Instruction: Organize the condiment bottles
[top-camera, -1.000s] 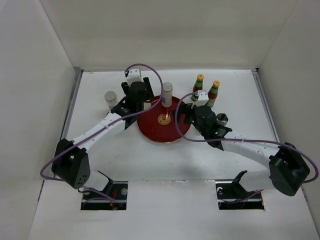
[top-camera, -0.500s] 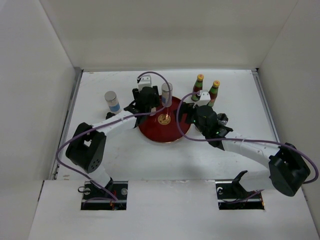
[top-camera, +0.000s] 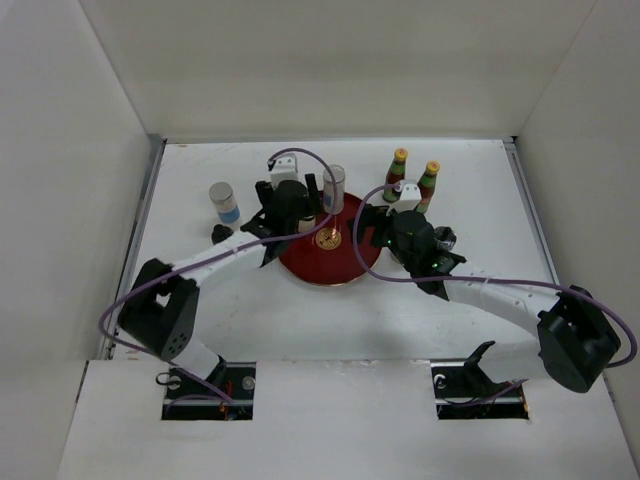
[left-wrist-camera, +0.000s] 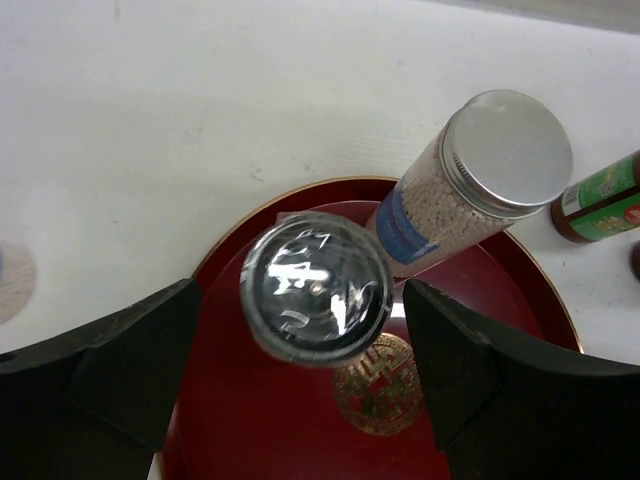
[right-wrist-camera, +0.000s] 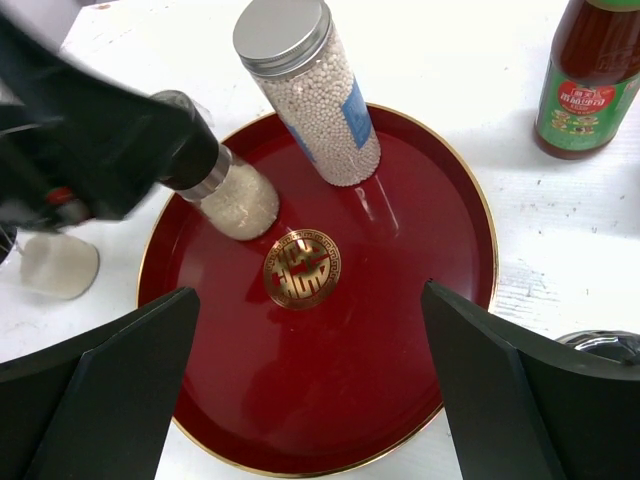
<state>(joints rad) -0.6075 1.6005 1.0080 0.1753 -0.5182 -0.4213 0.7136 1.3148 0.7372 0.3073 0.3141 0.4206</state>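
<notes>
A robotics laboratory test cell is indicated: a flat white table (top-camera: 300, 320) is boxed in by plain white panel walls (top-camera: 330, 70) at its far edge and both sides. A white jointed left arm (top-camera: 215, 262) and right arm (top-camera: 500, 295) are bolted at its near edge, with purple cables (top-camera: 297, 151) looped over them.

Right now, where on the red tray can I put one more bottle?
The half of the red tray nearest the robot, between the gold emblem and the rim, is bare. So is its right side. The far-left part is crowded: the shiny-capped shaker, the silver-lidded jar and the left gripper sit close together there.
</notes>
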